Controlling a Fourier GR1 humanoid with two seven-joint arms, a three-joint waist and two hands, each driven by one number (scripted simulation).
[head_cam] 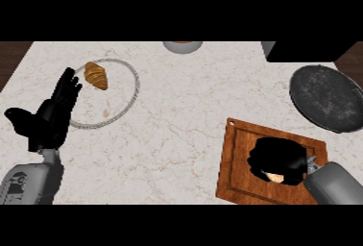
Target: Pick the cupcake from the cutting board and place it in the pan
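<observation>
On the marbled counter (184, 110) the right robot hand (278, 156) is down over the wooden cutting board (237, 168) at the lower right of the head view; its black fingers are curled around the cupcake (276, 178), of which only a small pale patch shows beneath the palm, so most of the cake is hidden; whether the cupcake is touching the board or is just above it cannot be told. The grey forearm enters from the lower right corner and crosses the board's near corner. The dark round pan (327, 98) lies beyond the board, toward the right edge of the counter, apart from the board and the right robot hand.

The left robot hand (48, 117) shows at the left side, open, fingers straight and pointing away, thumb spread outward; it holds nothing; its fingertips overlap the left rim of a pale plate (131, 98). A croissant (96, 75) sits on that plate toward its far left part, just beside the fingertips. A grey bowl (183, 46) is cut by the far edge of the counter; a black object (305, 50) occupies the far right corner, just beyond the pan.
</observation>
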